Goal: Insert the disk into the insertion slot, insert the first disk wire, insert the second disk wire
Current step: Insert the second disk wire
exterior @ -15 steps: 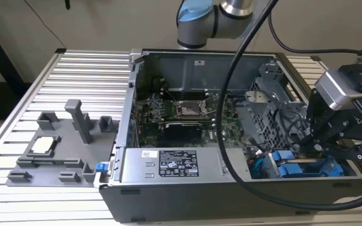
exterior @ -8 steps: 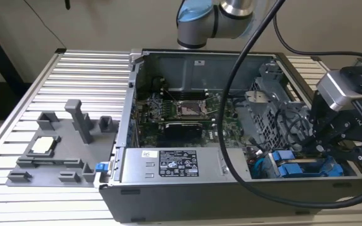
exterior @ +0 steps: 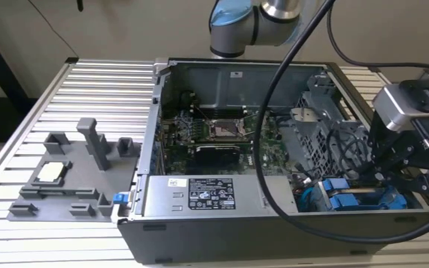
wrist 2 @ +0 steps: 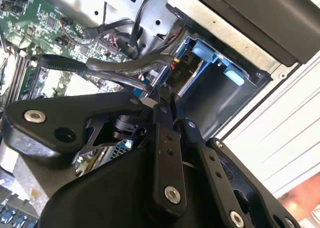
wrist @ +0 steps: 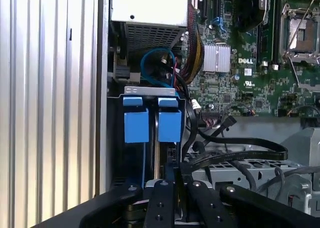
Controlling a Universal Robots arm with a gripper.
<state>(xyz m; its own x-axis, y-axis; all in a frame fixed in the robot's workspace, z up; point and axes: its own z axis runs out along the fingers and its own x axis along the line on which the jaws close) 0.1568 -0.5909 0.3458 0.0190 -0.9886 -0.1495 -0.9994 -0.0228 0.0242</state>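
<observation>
At the case's near right corner, the end effector (exterior: 393,167), fingers together, hovers just above the insertion slot (wrist: 150,119).

The arm (exterior: 256,22) has a silver tube and a pale blue joint cap, with thick black cables (exterior: 274,106) looping off it. A grey camera block (exterior: 402,109) sits at the wrist. The gripper (wrist 2: 167,100) is matte black, its flat linkage bars fastened by silver screws (wrist 2: 172,193).
</observation>
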